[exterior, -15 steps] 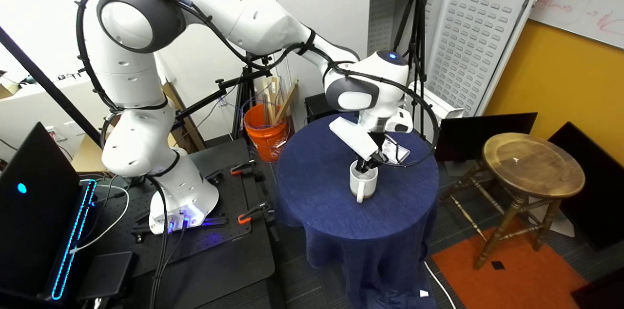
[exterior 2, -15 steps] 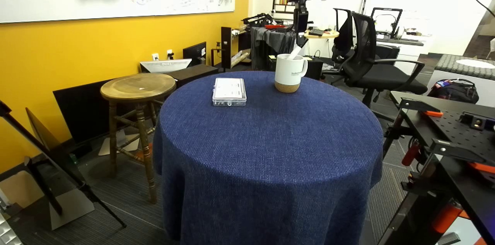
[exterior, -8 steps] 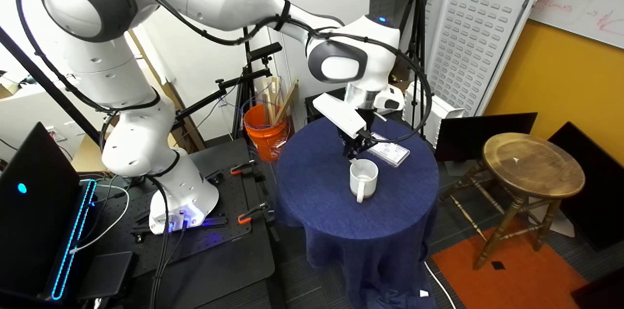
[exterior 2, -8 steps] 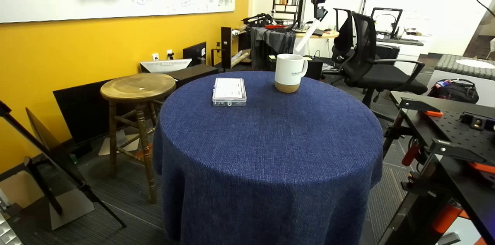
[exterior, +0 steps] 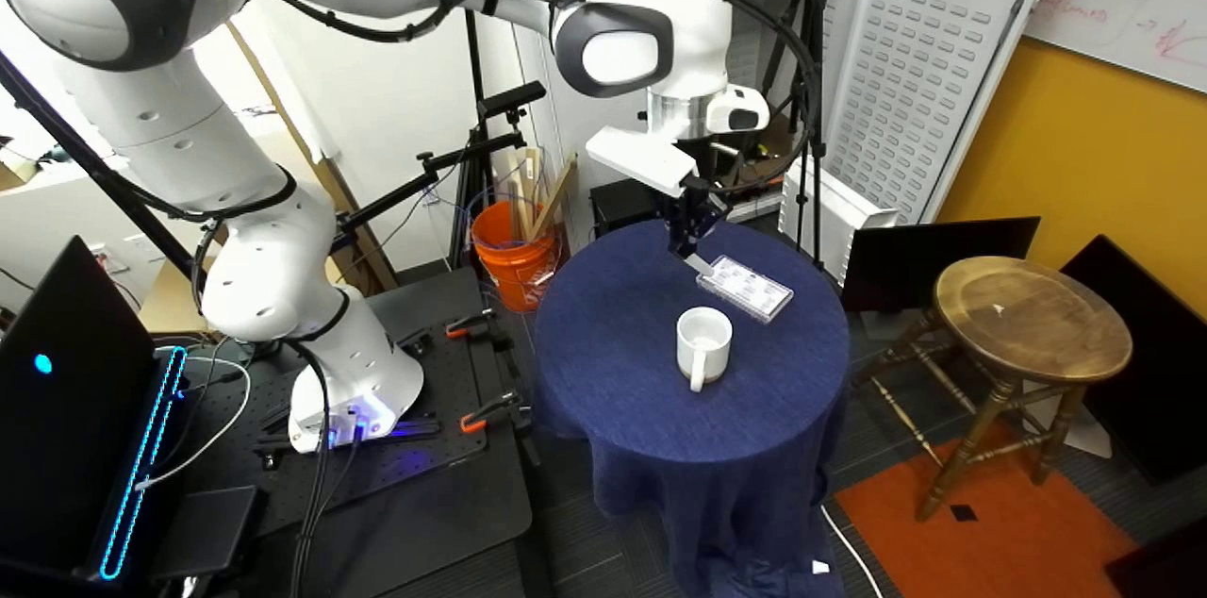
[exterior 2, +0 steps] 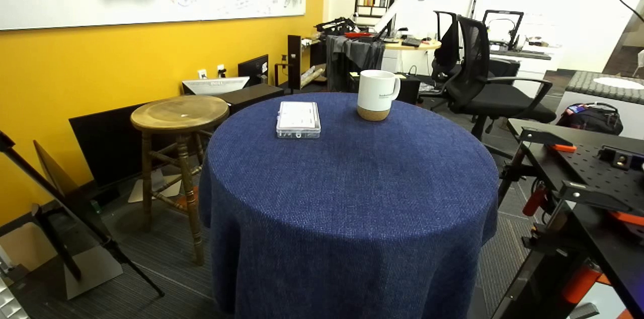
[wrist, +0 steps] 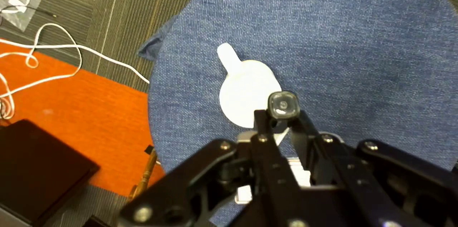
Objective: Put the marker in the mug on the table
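Pincer [wrist: 279, 122]: fingers [wrist: 262, 125] drawn together, the gap no wider than the marker [exterior 2: 394, 11], which is gripped between them. The marker is held in the air on a slant, its white length running down and away from the tips. It is outside the mug [exterior: 704, 343]; in an exterior view a clear space shows between its lower end and the mug's rim.

Mug: upright on the bench [exterior: 603, 334], white, with a brown base and print on its side too small to read. In the wrist view its mouth is washed out to plain white.

Bench: round, covered by a dark blue cloth [exterior 2: 352, 268] hanging over the edge.

Box [exterior 2: 298, 120]: flat, clear-sided, white on top; lies on the bench near the mug, not touching it. In the wrist view the pincer hides part of it.

Surroundings: a wooden stool [exterior: 1033, 315] stands near the bench in both exterior views, apart from it, with an orange mat [exterior: 981, 523] on the floor by its legs. An orange bucket [exterior: 514, 263] stands behind the bench in an exterior view, wood strips [exterior: 526, 197] upright in it.
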